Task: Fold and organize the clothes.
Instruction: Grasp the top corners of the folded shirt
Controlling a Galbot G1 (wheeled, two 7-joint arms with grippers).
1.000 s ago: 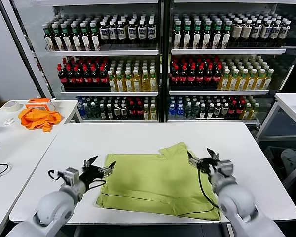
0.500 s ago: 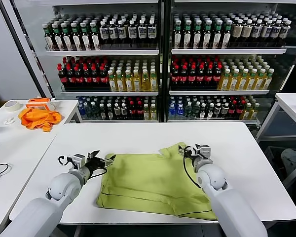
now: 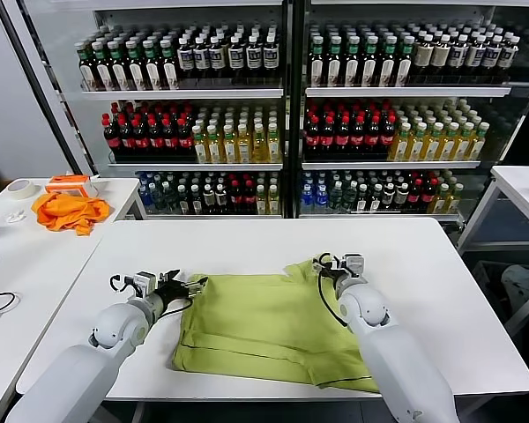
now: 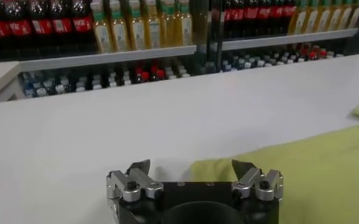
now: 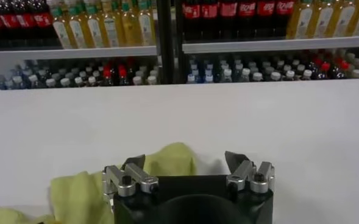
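I see the light yellow-green cotton T-shirt [image 3: 273, 326] lying partly folded on the white bench [image 3: 247, 242]. My left claw [image 3: 192, 284] sits released at the shirt's far left corner; my right claw [image 3: 328, 267] sits released at the bunched far right sleeve, neither gripping cloth.

Orange cloth [image 3: 69, 212] and tape roll [image 3: 19, 188] on side table [image 3: 115, 189].

The T-shirt [image 3: 269, 326] lies on the table [image 3: 441, 264], left gripper [image 3: 187, 285] at its left edge, right gripper [image 3: 332, 265] at its far corner.
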